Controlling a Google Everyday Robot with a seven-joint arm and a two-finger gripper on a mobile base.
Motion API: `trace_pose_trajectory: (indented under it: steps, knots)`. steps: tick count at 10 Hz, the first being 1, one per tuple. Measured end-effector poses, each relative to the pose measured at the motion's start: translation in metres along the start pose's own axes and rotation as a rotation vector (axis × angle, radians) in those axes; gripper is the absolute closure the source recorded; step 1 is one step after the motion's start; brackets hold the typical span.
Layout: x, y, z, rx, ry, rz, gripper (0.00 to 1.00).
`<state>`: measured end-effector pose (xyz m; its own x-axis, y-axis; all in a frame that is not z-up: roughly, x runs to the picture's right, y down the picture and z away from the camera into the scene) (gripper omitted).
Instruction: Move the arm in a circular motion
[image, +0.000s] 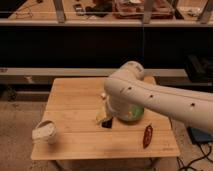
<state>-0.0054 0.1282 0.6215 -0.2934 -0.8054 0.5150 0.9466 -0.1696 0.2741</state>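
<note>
The arm (150, 97) is a thick cream-white tube with small dark holes. It reaches in from the right edge to a rounded joint (122, 87) over the middle of the wooden table (75, 100). It turns down from that joint, and the gripper (104, 116) hangs at its lower left end, high over the table's middle. The gripper is well above a black flat object (106, 124). The arm hides most of a green bowl (134, 114).
A crumpled white cup (44, 131) sits at the table's front left corner. A dark red oblong object (147, 136) lies near the front right edge. A dark shelf unit (100, 45) stands behind the table. A blue object (200, 135) and cables lie on the floor at the right.
</note>
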Motion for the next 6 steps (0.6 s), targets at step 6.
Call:
trace_pose_trajectory:
  steps: [6]
  knots:
    - [0.119, -0.125, 0.067, 0.062, 0.055, -0.386, 0.20]
